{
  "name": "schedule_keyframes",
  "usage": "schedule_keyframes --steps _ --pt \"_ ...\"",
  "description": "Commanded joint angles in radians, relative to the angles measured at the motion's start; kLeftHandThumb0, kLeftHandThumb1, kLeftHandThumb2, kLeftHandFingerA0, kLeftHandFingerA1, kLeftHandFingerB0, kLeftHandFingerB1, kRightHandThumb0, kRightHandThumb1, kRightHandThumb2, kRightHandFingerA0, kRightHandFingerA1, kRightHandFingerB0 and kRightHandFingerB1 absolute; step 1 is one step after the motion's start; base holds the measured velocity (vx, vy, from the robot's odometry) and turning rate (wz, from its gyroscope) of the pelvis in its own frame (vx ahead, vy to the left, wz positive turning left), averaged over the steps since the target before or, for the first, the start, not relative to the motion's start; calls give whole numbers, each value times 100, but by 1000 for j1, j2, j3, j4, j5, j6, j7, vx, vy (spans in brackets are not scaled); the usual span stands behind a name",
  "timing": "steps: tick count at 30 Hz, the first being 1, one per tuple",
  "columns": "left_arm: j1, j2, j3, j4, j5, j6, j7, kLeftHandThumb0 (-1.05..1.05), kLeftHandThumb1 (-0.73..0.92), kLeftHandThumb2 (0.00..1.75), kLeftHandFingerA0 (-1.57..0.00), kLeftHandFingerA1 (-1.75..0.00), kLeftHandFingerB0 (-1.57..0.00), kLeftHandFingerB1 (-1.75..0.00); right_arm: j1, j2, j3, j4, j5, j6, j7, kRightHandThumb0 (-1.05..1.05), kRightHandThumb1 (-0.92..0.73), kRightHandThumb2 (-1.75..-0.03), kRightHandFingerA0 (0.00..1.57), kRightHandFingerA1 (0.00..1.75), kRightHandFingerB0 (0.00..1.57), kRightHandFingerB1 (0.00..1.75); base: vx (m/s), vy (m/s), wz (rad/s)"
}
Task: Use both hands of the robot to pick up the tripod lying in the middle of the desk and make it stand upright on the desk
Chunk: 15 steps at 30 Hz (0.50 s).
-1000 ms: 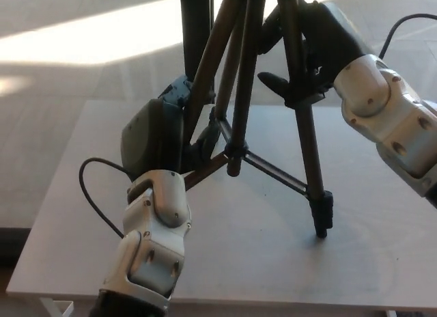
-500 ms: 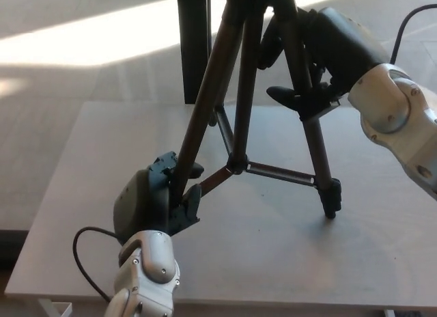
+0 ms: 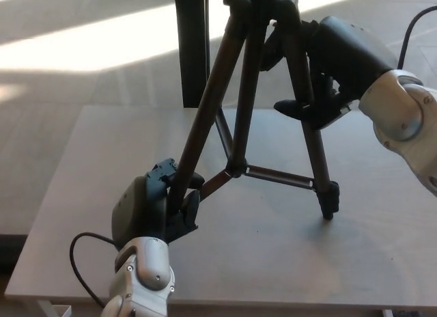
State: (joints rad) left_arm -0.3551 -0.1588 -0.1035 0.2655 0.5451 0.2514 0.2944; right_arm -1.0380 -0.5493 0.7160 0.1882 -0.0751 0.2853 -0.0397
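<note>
The desk (image 3: 82,194) is seen as a pale slab with bare surface on every side of the work. The tripod (image 3: 239,112) is held nearly upright near the desk's middle, legs spread; its right foot is planted well inside the near edge. The right hand (image 3: 321,71) is clamped around the right leg high up, likely to steady the top. The left hand (image 3: 160,211) is closed around the lower end of the left leg, apparently to draw it outward; room is left toward the near-left edge.
</note>
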Motion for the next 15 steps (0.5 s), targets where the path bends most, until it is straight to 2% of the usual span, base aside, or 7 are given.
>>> schedule_keyframes --steps 1,2,3,4,5,10,15 --pt "78 41 11 12 -30 56 -18 -27 65 84 -87 -166 -80 -125 46 -18 -16 61 -164 67 73 -25 -60 -103 99 175 78 115 0 0 0" --pt "90 42 13 8 -52 34 -36 -24 65 85 -85 -171 -74 -149 35 -5 -13 74 -169 87 79 -27 -61 -101 96 175 79 134 0 0 0" --pt "93 41 15 13 -60 22 -35 -24 60 93 -97 -169 -74 -147 17 6 -4 90 -175 110 96 -25 -57 -94 110 167 81 99 0 0 0" --pt "94 41 14 13 -63 18 -34 -24 60 93 -97 -169 -74 -147 11 10 -3 94 -181 119 105 -25 -57 -94 110 167 81 99 0 0 0" --pt "94 38 18 14 -71 16 -36 -20 66 94 -91 -175 -72 -152 -1 19 4 121 -197 112 108 -27 -63 -88 90 175 70 126 0 0 0" --pt "99 30 7 -3 -62 57 -43 -23 61 96 -84 -165 -76 -127 -61 67 13 225 -224 113 125 -28 -62 -96 92 175 72 144 0 0 0" --pt "123 37 0 -5 -73 28 -38 -22 60 94 -88 -164 -81 -132 -95 105 22 314 -251 87 129 -30 -58 -102 93 175 75 149 0 0 0"
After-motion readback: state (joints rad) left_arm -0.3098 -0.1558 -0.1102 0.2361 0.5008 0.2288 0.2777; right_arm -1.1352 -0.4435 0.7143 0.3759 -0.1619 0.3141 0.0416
